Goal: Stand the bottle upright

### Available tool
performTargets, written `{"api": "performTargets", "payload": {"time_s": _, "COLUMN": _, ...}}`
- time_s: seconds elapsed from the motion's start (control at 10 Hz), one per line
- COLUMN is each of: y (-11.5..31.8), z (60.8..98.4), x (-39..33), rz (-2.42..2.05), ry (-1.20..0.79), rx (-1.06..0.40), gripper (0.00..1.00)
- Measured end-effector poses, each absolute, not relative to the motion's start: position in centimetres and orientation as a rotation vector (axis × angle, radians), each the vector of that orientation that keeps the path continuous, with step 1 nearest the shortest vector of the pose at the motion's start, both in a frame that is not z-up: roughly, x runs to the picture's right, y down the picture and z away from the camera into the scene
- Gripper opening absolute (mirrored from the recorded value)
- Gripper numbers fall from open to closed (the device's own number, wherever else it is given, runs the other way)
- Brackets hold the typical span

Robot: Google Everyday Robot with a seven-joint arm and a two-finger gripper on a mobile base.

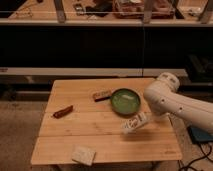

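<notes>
gripper (144,119) mostly hidden below arm (172,102), at right end of bottle (133,124) | hold on bottle: cannot tell | arm cut by right edge | bottle label marks blurred

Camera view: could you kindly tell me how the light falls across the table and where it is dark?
In the camera view, warm light falls on the wooden table; the background behind it is nearly black; the white arm is brightest, its gripper at the tilted bottle right of centre; the green bowl looks paler at its centre.
</notes>
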State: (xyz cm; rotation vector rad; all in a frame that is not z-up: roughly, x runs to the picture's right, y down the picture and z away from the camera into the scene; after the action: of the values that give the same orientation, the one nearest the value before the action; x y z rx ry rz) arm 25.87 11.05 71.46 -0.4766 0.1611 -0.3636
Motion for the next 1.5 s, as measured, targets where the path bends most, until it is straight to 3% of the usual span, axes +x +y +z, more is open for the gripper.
{"api": "performTargets", "payload": {"time_s": 1.5, "y": 10.2, "z": 71.4, "x": 23.2, "rz": -0.390, "ry": 0.046, "rx": -0.487, "gripper": 0.33}}
